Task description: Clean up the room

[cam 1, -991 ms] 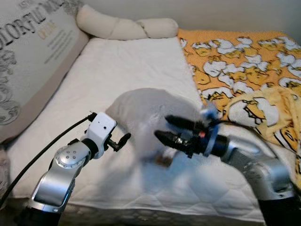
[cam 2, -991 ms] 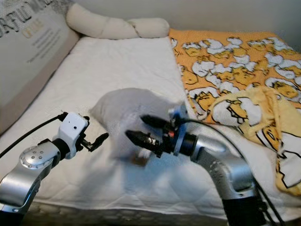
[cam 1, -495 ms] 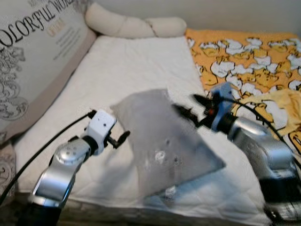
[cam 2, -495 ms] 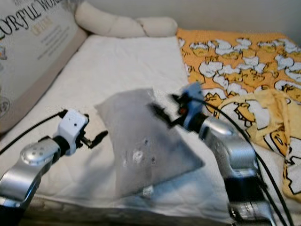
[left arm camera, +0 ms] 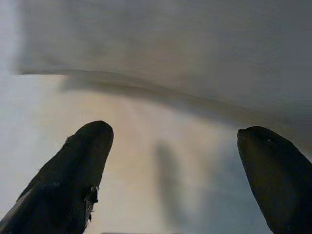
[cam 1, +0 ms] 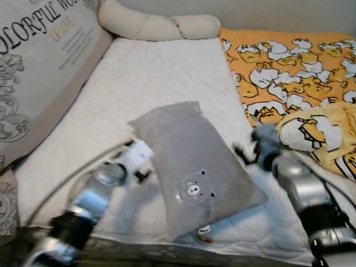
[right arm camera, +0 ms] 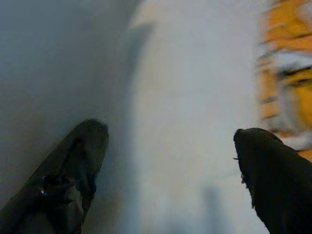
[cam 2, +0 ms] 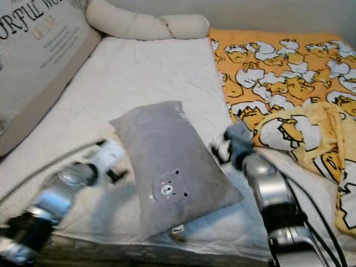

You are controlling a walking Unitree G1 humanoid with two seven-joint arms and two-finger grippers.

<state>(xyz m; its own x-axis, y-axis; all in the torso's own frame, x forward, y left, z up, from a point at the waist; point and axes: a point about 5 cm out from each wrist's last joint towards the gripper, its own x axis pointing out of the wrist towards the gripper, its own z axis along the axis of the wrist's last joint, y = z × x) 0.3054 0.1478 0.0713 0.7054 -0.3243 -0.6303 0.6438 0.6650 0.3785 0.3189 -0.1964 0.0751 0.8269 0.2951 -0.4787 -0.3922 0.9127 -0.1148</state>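
Observation:
A grey pillow [cam 1: 192,167] with a small bear face lies flat on the white mattress [cam 1: 167,78], near its front edge. My left gripper [cam 1: 140,173] is blurred, low beside the pillow's left edge. In the left wrist view it [left arm camera: 175,131] is open, with the pillow's edge [left arm camera: 195,44] just beyond the fingertips. My right gripper [cam 1: 240,150] sits at the pillow's right side, close to the orange blanket. In the right wrist view it [right arm camera: 170,131] is open and holds nothing, with the pillow [right arm camera: 48,63] to one side.
A large printed cushion [cam 1: 39,72] leans along the left of the bed. A cream knotted bolster [cam 1: 161,25] lies at the far end. An orange duck-print blanket [cam 1: 289,67] covers the right side, with a crumpled yellow one [cam 1: 322,133] by my right arm.
The right gripper has let go of the pillow, which now lies flat with the bear face up. Both arms have pulled back and down. The camera has shifted slightly.

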